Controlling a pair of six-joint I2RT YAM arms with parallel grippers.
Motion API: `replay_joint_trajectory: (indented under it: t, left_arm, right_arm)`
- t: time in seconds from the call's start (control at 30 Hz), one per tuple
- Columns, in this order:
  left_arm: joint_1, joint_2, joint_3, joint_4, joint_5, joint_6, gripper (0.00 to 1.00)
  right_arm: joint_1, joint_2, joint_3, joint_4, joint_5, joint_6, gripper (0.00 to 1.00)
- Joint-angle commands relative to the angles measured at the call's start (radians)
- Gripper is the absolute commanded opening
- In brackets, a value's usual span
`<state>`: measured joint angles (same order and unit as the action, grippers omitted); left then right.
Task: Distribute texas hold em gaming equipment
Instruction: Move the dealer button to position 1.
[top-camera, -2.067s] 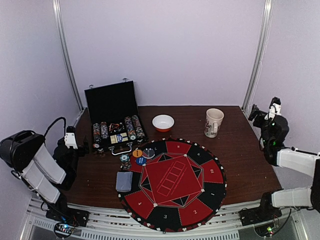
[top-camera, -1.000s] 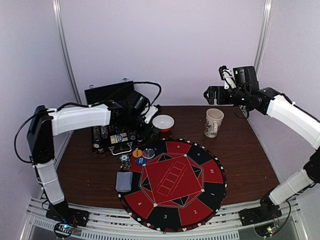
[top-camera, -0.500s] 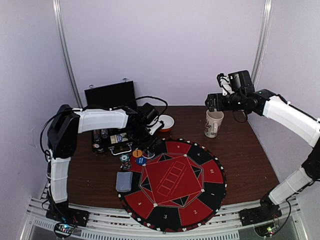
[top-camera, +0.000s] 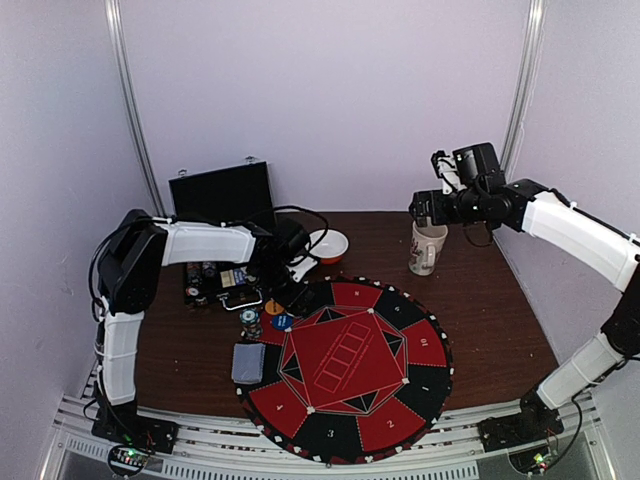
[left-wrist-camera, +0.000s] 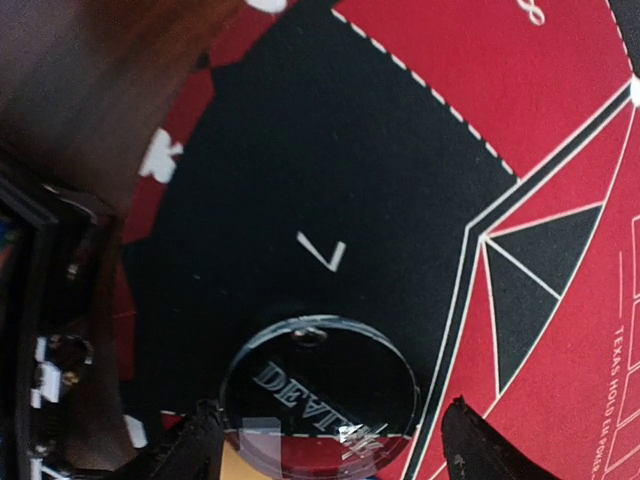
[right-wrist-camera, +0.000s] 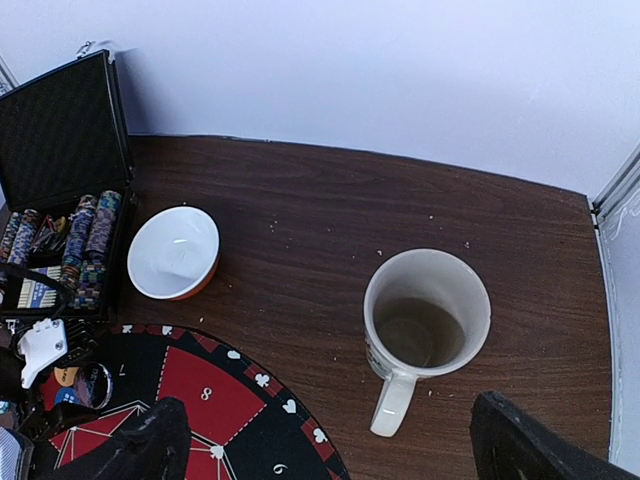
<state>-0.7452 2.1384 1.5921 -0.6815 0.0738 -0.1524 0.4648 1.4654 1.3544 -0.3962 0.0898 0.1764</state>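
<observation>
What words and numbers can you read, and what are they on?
"7": round mat, black wedge.
"8", "9": other mat wedges.
"DEVI…": clear disc; the rest is lost in glare.
"TEXAS HOLD…": mat's red part; rest too small.
Mug print: too blurred to read.

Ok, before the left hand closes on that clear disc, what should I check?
1. The left hand straddles the clear disc: ok, one finger each side.
2. The left hand is open: ok, gaps show on both sides of the disc.
3. The disc lies on the mat: ok, on the black segment marked 7.
4. The orange disc is clear of the fingers: cannot tell, it lies close beside them.
5. The right hand is out of the way: ok, open above the mug.
</observation>
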Motion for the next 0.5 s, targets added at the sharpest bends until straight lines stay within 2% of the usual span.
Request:
replay_joint_trajectory:
  t: [0.0,0.1,0.47]
  left_arm:
    - [-0.004,0.012,-0.03,0.013,0.039,0.008,0.78]
    - [-0.019,0.011,-0.043,0.013,0.006,0.023,0.76]
    - [-0.071,0.034,-0.03,0.064,0.055,0.08,0.5]
  right_arm:
    - [-0.002,0.017,-0.006,-0.028,0.011,-0.015,1.0]
    - [-0.002,0.022,-0.003,-0.029,0.007,-0.017,1.0]
    - [-0.001,0.02,0.0,-0.048,0.012,-0.021,1.0]
